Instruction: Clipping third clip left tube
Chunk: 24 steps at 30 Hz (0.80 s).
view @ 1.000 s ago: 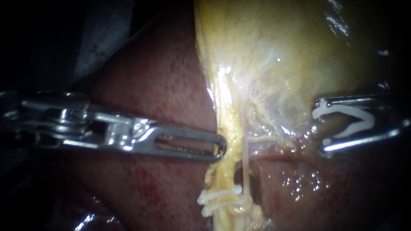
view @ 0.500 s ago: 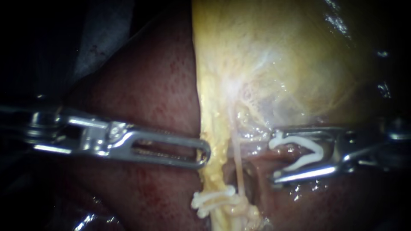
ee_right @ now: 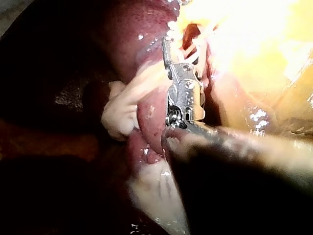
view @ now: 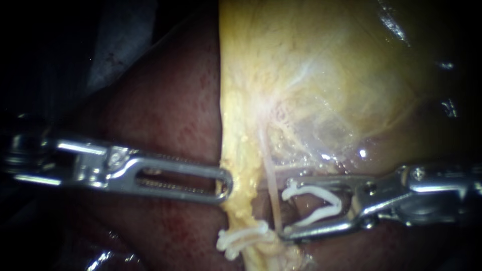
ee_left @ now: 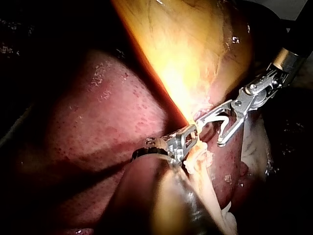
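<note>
A thin pale tube [view: 271,188] runs down from the yellow gallbladder [view: 326,75] to two white clips [view: 241,238] lying across the strand below. My right instrument [view: 286,211] holds an open white clip [view: 316,206] between its widely spread jaws. The clip's mouth sits just right of the tube, a little above the two clips. My left instrument [view: 226,183] is shut on the yellow tissue edge [view: 241,165] left of the tube. In the left wrist view the left instrument [ee_left: 185,142] grips that edge, and the right instrument [ee_left: 221,131] faces it with the clip [ee_left: 224,120].
Dark red liver [view: 165,125] lies under and behind the left instrument. Wet red tissue [view: 381,246] lies below the right one. In the right wrist view the liver [ee_right: 142,39] flanks the right instrument's metal wrist [ee_right: 185,95], and pale loose tissue [ee_right: 120,110] lies beside it.
My right instrument has come in leftward and lower with its clip, from well off the tube to right beside it. My left instrument has drawn back leftward, taking the yellow edge with it.
</note>
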Motion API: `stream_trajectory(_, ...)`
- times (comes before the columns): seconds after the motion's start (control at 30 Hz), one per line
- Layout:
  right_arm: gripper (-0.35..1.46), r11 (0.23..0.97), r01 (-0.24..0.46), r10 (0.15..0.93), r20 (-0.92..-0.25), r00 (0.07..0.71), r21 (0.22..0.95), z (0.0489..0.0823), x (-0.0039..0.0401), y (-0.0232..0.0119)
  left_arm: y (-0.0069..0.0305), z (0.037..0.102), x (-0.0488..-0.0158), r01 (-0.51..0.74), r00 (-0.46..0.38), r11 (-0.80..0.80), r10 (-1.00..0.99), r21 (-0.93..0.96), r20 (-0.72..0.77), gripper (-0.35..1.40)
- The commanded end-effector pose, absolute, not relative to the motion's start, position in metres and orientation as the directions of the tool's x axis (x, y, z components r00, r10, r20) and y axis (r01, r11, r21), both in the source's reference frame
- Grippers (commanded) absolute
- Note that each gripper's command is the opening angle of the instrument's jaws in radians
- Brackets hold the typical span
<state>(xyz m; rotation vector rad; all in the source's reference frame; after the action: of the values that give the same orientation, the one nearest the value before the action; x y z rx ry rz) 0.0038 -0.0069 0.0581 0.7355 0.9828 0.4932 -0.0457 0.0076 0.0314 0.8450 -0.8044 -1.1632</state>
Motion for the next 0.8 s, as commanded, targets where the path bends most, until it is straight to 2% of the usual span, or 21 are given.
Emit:
stream_trajectory(0.03, 0.60, 0.659, -0.052, 0.676, -0.560, 0.479, 0.751, 0.0582, 0.0040, -0.0070, 0.0075, 0.0314, -0.0458, 0.435, 0.207, 0.180, -0.974, 0.882, 0.097, -0.35)
stream_trajectory(0.8, 0.60, 0.651, -0.028, 0.667, -0.554, 0.497, 0.758, 0.0603, 0.0102, -0.0085, 0.0074, 0.0311, -0.0460, 0.436, 0.205, 0.179, -0.974, 0.882, 0.096, -0.35)
